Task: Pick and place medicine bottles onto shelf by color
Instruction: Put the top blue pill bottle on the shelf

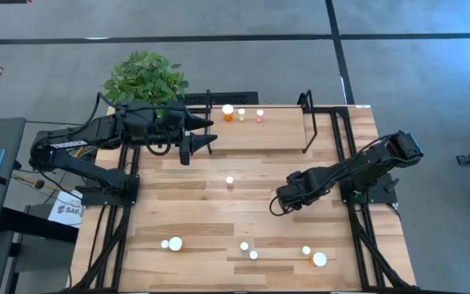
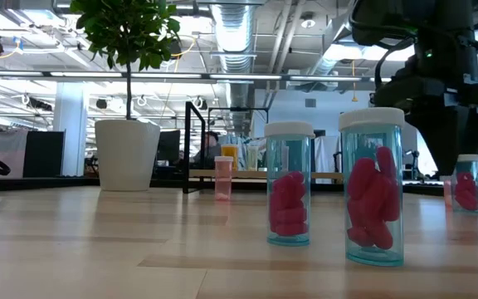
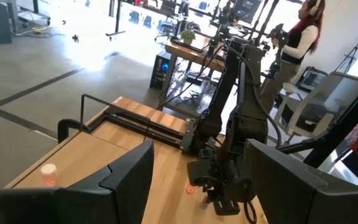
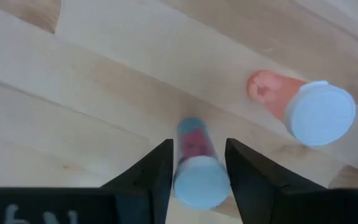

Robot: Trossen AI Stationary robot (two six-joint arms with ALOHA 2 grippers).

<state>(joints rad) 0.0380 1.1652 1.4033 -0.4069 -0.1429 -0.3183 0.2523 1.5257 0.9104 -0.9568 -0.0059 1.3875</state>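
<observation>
My right gripper (image 4: 197,155) points down at mid table (image 1: 280,202), its fingers on either side of a clear medicine bottle (image 4: 194,146) that has red pills and a white cap. A pinkish-orange bottle (image 4: 303,106) stands close by. My left gripper (image 1: 206,133) hovers open with nothing in it over the left end of the shelf (image 1: 268,139). Three bottles (image 1: 241,113) stand along the shelf's far edge. Several more bottles (image 1: 251,251) stand near the table's front edge, and two show large in the low view (image 2: 372,187). My right gripper pinches the bottle between its two fingers at the sides of the white cap (image 4: 182,180). The fingers come from above, pointing down. The bottle stands upright with its base on the table (image 2: 468,187).
A potted plant (image 1: 145,77) stands at the table's far left behind my left arm. A single pink bottle (image 1: 229,181) stands at mid table between the arms. Black uprights (image 1: 307,122) frame the shelf's ends. A person (image 3: 303,31) is in the room beyond.
</observation>
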